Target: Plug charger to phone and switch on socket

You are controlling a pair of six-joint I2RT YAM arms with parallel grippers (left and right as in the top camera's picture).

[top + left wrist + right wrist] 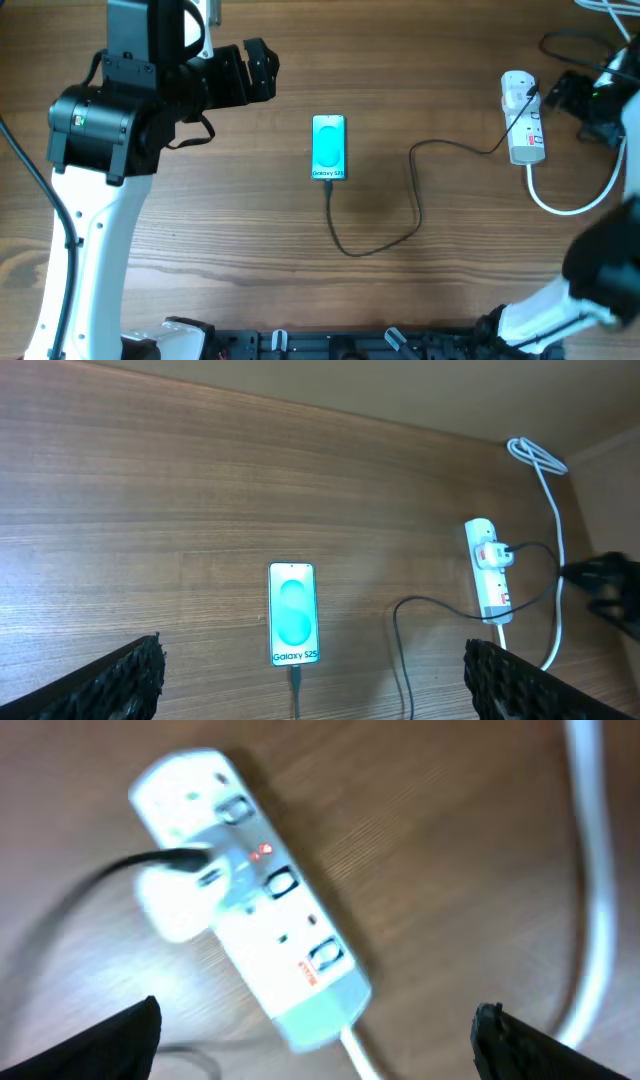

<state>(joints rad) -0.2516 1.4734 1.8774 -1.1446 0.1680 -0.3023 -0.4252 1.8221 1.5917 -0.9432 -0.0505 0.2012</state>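
Observation:
The phone (329, 147) lies flat mid-table with its cyan screen lit; it also shows in the left wrist view (293, 613). The charger's thin black cable (415, 205) has its plug tip (295, 682) in the phone's lower edge. It loops right to an adapter (180, 898) seated in the socket strip (524, 122). The socket (270, 920) is blurred in the right wrist view and shows a small red mark (263, 850). My left gripper (262, 70) is open and empty, raised far left of the phone. My right gripper (315, 1040) is open and hovers to the right of the socket strip, apart from it.
The socket's thick white cord (560, 205) curves off toward the right edge and also shows in the right wrist view (590, 870). More cords lie at the far right corner (580, 40). The left arm's white body (95, 230) stands at the table's left side.

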